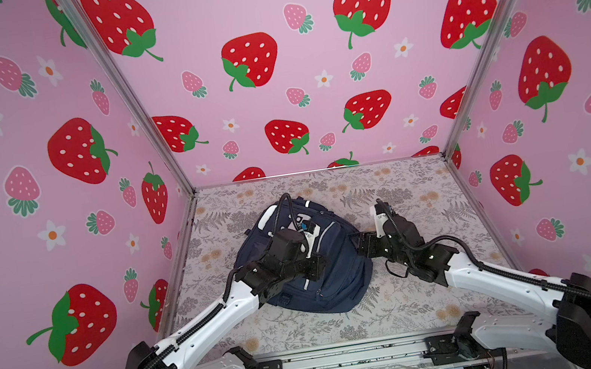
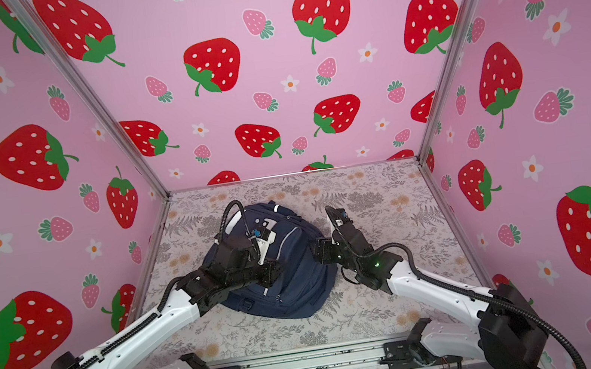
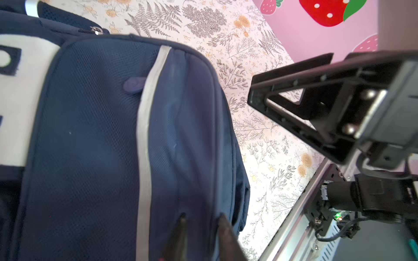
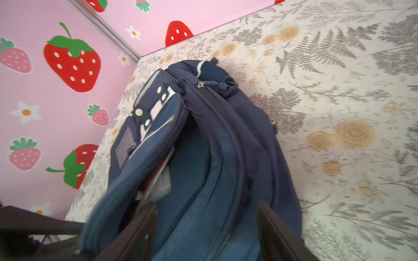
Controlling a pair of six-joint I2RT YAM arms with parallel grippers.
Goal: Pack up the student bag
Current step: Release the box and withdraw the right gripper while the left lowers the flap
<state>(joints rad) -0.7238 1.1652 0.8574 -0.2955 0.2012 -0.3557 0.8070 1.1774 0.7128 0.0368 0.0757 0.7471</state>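
The bag [image 1: 338,277] lies flat. Its front pocket [image 4: 144,162] gapes with a clear item [image 4: 160,187] inside; zip closure is judged outstanding. Left gripper [image 3: 202,219] and right gripper [image 4: 207,204]: both spread, empty.

- Navy student bag [image 1: 339,285] lies on the floral-print table [image 1: 424,191], left of centre.
- Left gripper [image 1: 315,269] is over the bag's middle.
- Right gripper [image 1: 362,245] is at the bag's right edge; jaw gap unreadable.

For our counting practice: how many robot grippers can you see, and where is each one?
2. The left gripper is over the front of the student bag; the right gripper is at the bag's side, jaws apart. No others seem hidden.
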